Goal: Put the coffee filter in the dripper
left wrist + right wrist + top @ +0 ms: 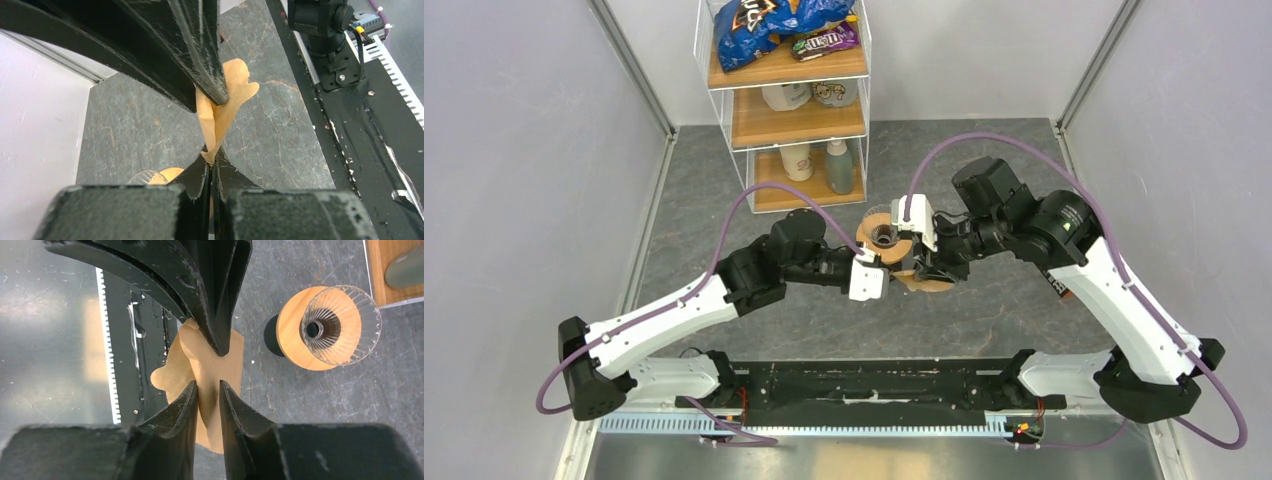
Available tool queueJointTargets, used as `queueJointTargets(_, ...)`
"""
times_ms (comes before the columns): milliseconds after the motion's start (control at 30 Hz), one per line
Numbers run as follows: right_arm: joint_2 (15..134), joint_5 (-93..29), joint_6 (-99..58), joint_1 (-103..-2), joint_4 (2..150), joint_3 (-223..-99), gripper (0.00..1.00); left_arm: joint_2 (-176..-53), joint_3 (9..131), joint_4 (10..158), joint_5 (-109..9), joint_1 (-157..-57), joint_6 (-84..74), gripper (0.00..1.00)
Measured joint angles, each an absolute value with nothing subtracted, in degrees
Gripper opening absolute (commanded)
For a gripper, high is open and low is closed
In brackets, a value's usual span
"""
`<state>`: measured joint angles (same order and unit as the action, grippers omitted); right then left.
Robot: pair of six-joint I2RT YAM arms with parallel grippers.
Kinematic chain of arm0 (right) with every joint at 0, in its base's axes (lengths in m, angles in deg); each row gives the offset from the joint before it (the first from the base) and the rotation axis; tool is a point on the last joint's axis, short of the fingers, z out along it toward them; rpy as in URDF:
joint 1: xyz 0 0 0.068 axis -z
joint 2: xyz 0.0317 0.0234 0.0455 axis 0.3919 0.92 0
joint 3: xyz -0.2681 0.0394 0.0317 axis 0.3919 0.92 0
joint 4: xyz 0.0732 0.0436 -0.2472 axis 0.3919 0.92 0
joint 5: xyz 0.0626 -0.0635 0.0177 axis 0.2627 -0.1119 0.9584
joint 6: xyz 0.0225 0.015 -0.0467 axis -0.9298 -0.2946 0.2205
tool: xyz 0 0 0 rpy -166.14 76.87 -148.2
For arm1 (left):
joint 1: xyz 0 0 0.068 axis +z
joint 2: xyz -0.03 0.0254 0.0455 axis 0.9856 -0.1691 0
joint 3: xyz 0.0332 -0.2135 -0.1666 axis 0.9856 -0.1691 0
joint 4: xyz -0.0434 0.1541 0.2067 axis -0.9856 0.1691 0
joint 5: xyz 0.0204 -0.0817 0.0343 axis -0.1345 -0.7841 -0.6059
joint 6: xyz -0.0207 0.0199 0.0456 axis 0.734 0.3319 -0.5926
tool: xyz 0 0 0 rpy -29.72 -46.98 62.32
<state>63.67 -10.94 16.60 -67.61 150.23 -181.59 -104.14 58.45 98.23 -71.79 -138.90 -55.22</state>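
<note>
The coffee filter (931, 285) is a tan paper, crumpled and held off the grey table between both grippers, just right of the dripper (880, 236). My left gripper (212, 159) is shut on the filter's (227, 107) lower edge. My right gripper (207, 389) is opening, with a narrow gap and a fold of the filter (175, 372) loose in it. The left gripper's fingers (215, 295) meet the same paper from the opposite side. The dripper (292, 335), a clear ribbed glass cone in a light-wood ring on a black base, stands empty beside them.
A white wire rack (789, 100) with wooden shelves, snack bags and bottles stands at the back, just behind the dripper. The black base rail (874, 385) runs along the near edge. Grey walls close in left and right.
</note>
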Motion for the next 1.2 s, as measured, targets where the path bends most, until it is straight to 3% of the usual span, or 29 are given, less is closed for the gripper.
queueJointTargets(567, 60.0, -21.8, 15.0, -64.8, 147.4, -177.0, 0.33, -102.4, 59.1, 96.2, -69.3, -138.9, -52.9, 0.02)
queueJointTargets(1000, 59.1, -20.4, 10.3, -59.6, 143.3, -175.0, 0.29, -100.9, 59.1, 95.6, -68.5, -138.9, -52.7, 0.02)
queueJointTargets(1033, 59.1, -20.0, 9.8, -58.9, 143.0, -174.9, 0.26, -100.7, 59.1, 95.5, -68.2, -138.9, -52.7, 0.02)
queueJointTargets(1133, 59.1, -18.8, 8.6, -56.9, 142.2, -174.7, 0.03, -100.4, 59.1, 94.8, -66.9, -138.9, -52.7, 0.02)
queueJointTargets(1200, 59.1, -18.2, 7.7, -56.2, 141.7, -174.7, 0.00, -100.3, 59.1, 94.3, -65.9, -138.9, -52.9, 0.11)
